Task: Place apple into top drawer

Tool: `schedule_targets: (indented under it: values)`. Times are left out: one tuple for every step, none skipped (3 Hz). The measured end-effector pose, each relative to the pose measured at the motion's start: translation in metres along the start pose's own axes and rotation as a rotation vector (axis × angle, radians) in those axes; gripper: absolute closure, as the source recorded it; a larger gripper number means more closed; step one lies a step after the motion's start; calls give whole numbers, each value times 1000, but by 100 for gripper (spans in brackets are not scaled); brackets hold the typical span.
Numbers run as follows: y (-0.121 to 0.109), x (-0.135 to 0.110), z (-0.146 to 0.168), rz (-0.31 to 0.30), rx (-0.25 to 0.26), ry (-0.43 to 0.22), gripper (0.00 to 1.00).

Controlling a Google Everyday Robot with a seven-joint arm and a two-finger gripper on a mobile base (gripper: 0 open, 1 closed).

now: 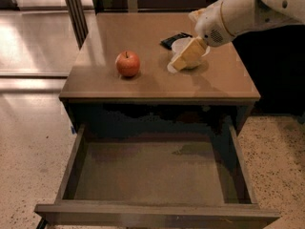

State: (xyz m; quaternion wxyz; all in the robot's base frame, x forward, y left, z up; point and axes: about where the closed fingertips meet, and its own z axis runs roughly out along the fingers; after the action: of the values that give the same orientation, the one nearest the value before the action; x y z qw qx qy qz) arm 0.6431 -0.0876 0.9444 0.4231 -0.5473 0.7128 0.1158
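The red-orange apple [127, 64] sits on the brown cabinet top [143, 82], left of centre near the front edge. The top drawer [152, 175] is pulled out wide below it and holds nothing. My gripper [178, 63] reaches in from the upper right on a white arm and hangs low over the cabinet top, right of the apple and apart from it. It stands in front of the white bowl [183, 46].
A dark flat object [172, 39] lies on the cabinet top behind the bowl. A dark cabinet side fills the right. Pale speckled floor [28, 142] spreads left and around the drawer. Dark vertical posts [74, 11] stand at the back left.
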Motion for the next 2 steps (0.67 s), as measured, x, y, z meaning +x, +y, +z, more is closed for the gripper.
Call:
schedule_targets:
  values:
    - [-12,-1,36,13,-46,-63,0]
    - [-18,-6,71,25,-115,-116,0]
